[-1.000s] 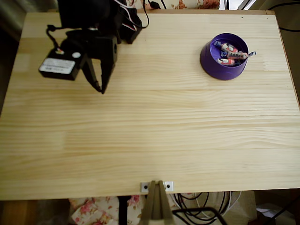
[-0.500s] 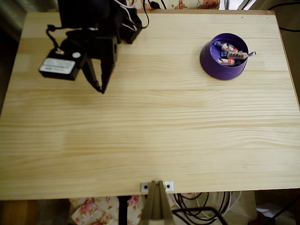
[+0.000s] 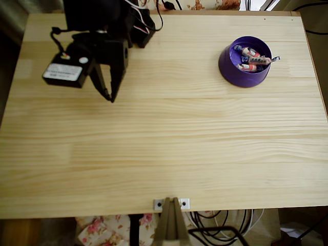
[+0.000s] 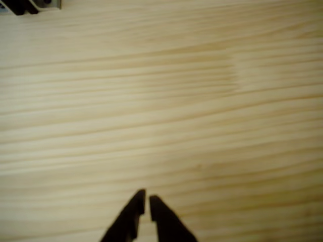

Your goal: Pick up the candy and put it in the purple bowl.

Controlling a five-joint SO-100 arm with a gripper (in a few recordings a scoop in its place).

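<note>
Nothing has moved since the earlier frames: arm, bowl and sweets sit exactly where they were. Overhead view: black arm is folded at the top-left of the wooden table (image 3: 169, 154), gripper (image 3: 108, 97) pointing down-frame, tips over bare wood, nothing between the fingers. Wrist view: gripper (image 4: 147, 200) tips are nearly together with just a thin sliver of gap, so clenched and empty; pale wood grain runs under them. Purple bowl (image 3: 230, 66) stands near the top-right of the table, well apart from the gripper. Inside it are at least 3 wrapped sweets with pinkish-white and red wrappers: candy (image 3: 250, 52) toward the upper part of the bowl, a second candy (image 3: 260, 60) lying across the middle with 1 twisted end poking over the right rim, a third candy (image 3: 248, 67) by the lower rim. They overlap, so exact count is hard to tell. Metal bracket (image 3: 171, 204) is fixed at the bottom table edge.
</note>
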